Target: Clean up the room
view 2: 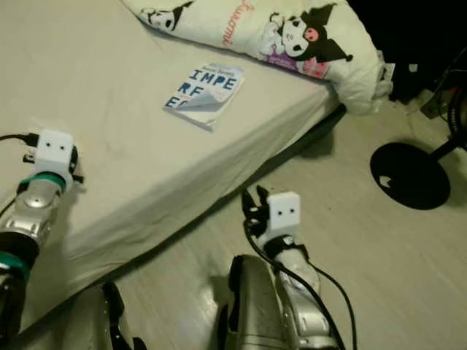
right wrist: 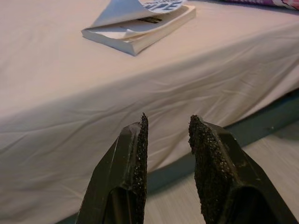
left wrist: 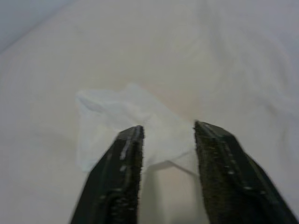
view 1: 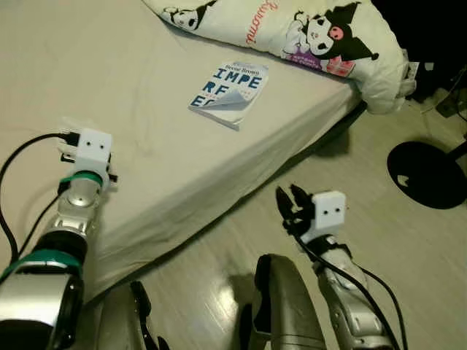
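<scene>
My left gripper [left wrist: 168,135] hung parted over a crumpled tissue [left wrist: 126,126] on the bed [view 1: 146,87] | my right gripper [right wrist: 167,128] gaped empty beside it | paperback [view 1: 230,91] lay near the pillow [view 1: 292,29]

The book [view 1: 231,91] cover reads "IMPE", "RF" and "E" in large blue letters, the rest hidden.

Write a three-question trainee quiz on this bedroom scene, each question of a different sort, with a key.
1. True or false: the book lies on the floor.
2. What does the left gripper have between its fingers? A) a white tissue B) a sock C) a pen
3. Fill in: the right gripper hangs over the floor beside the ____.

Key
1. False; it lies on the bed, its cover corner curled up.
2. A; the fingers straddle it, still open.
3. bed; its fingers are open and hold nothing.
</scene>
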### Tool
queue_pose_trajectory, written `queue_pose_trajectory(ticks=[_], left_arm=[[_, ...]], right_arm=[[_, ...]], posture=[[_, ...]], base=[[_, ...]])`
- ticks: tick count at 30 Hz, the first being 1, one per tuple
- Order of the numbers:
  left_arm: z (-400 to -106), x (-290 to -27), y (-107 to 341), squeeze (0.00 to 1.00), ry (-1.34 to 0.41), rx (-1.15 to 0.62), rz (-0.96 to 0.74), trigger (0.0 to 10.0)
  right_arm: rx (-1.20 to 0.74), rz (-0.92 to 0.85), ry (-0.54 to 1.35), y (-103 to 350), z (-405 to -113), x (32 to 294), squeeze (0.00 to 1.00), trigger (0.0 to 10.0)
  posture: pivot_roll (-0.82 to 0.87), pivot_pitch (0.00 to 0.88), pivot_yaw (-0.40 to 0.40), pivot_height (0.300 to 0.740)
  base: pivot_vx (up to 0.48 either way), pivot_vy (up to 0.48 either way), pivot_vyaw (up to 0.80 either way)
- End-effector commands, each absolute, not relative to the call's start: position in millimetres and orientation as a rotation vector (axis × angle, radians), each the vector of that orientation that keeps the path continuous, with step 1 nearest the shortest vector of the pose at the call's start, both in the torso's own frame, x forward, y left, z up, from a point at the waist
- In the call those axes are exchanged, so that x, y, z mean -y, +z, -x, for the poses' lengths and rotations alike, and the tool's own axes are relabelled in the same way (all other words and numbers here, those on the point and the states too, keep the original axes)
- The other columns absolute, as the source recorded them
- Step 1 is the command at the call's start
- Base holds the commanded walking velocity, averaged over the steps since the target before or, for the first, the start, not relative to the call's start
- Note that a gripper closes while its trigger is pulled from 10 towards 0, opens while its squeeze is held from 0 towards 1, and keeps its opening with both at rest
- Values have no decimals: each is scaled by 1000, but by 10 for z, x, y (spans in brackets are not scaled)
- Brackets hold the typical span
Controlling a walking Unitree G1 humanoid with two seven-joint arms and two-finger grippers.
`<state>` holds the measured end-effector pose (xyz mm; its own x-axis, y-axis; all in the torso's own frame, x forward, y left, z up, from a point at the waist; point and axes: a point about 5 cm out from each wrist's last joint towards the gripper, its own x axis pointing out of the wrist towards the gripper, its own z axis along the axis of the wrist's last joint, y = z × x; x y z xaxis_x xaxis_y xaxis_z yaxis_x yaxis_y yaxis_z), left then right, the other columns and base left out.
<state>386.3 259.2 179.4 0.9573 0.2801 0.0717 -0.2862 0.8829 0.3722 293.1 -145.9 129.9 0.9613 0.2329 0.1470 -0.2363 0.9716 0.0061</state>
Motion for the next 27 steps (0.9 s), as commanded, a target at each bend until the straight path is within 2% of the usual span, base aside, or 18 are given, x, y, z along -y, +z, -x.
queue_pose_trajectory(ticks=[1,6,7,8,17,19,21,23,24,25,26,27], left_arm=[[-3823,-2665,1705,1000,309,-27,-367,10000],[-3827,-2705,1730,1000,318,-32,-313,10000],[-3835,-2720,1758,141,321,-28,-270,10000],[-3841,-2742,1789,0,334,-23,-224,10000],[-3829,-2858,1888,0,402,14,-131,10000],[-3798,-2942,1880,0,423,13,-47,10000],[-3793,-2955,1878,0,426,13,-33,10000],[-3775,-2995,1860,0,440,5,1,9686],[-3742,-3058,1826,0,460,-8,55,6275],[-3730,-3080,1809,0,461,-15,75,2353],[-3730,-3080,1809,0,461,-15,75,2353],[-3721,-3096,1797,0,458,-21,90,0]], right_arm=[[122,-30,235,1276,-2869,1470,0,10000],[119,-29,234,1332,-2825,1483,0,10000],[124,-30,233,1384,-2798,1502,0,10000],[132,-34,240,1442,-2766,1515,0,10000],[123,-15,290,1556,-2667,1542,0,10000],[109,-10,296,1570,-2616,1555,0,10000],[106,-9,298,1575,-2605,1559,0,10000],[101,-6,303,1581,-2584,1560,0,10000],[89,-5,311,1599,-2545,1561,0,10000],[85,-5,315,1605,-2533,1558,0,10000],[85,-5,315,1605,-2533,1558,0,10000],[78,-6,317,1612,-2522,1555,0,10000]], posture=[[-300,351,-6,491],[-307,356,-8,491],[-337,379,-22,491],[-348,386,-32,491],[-382,407,-74,491],[-400,417,-93,491],[-400,417,-93,491],[-412,423,-109,491],[-414,424,-115,491],[-413,425,-119,491],[-413,425,-119,491],[-412,425,-120,491]], base=[[0,0,0],[0,0,0],[0,0,0],[0,0,0],[0,0,0],[0,0,0],[0,0,0],[0,0,0],[0,0,0],[0,0,0],[0,0,0],[0,0,0]])
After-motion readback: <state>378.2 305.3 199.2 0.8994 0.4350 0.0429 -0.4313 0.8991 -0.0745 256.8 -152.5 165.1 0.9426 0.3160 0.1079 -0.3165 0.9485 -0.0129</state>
